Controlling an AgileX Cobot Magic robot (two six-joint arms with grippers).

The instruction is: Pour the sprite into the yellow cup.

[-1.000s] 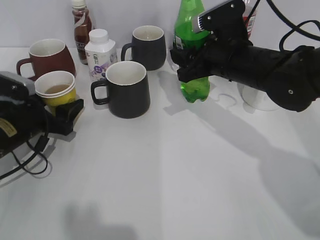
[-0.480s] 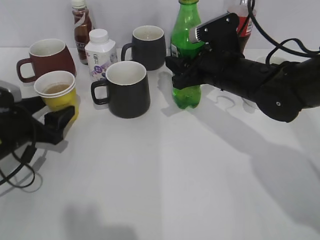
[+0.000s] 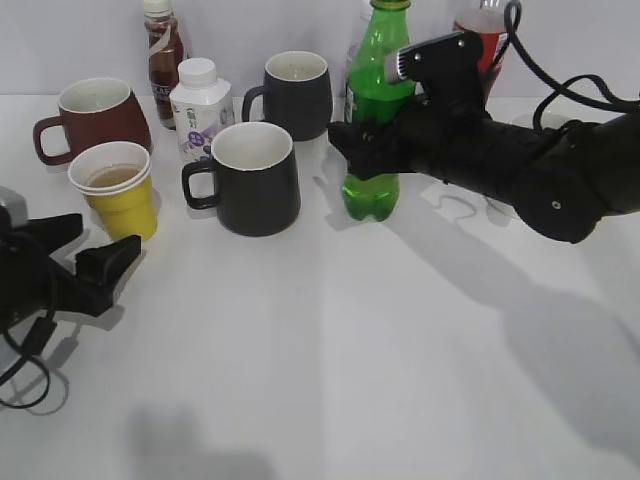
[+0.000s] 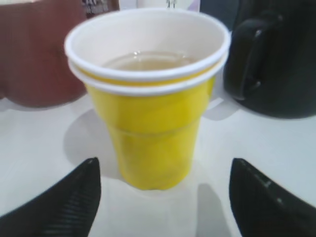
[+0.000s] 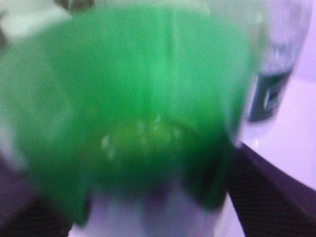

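The sprite point(image 3: 373, 62), a green plastic bottle, stands upright on the white table at the back middle. My right gripper point(image 3: 368, 150) is open around its middle; in the right wrist view the green bottle point(image 5: 148, 89) fills the frame between the jaws point(image 5: 153, 202). The yellow cup point(image 3: 122, 205) stands at the left, holding a pale liquid. My left gripper point(image 3: 92, 245) is open just in front of the cup, apart from it. In the left wrist view the cup point(image 4: 153, 133) stands beyond the two spread fingertips point(image 4: 163, 168).
A black mug point(image 3: 255, 185) stands between cup and sprite, with a second black mug point(image 3: 297, 95) behind. A dark red mug point(image 3: 95, 115), a white milk bottle point(image 3: 200, 105) and a brown drink bottle point(image 3: 162, 50) stand at the back left. A red-labelled bottle point(image 3: 480, 40) is behind my right arm.
My right gripper lowered the sprite from the air to stand on the table. My left gripper drew back from the yellow cup toward the front left.
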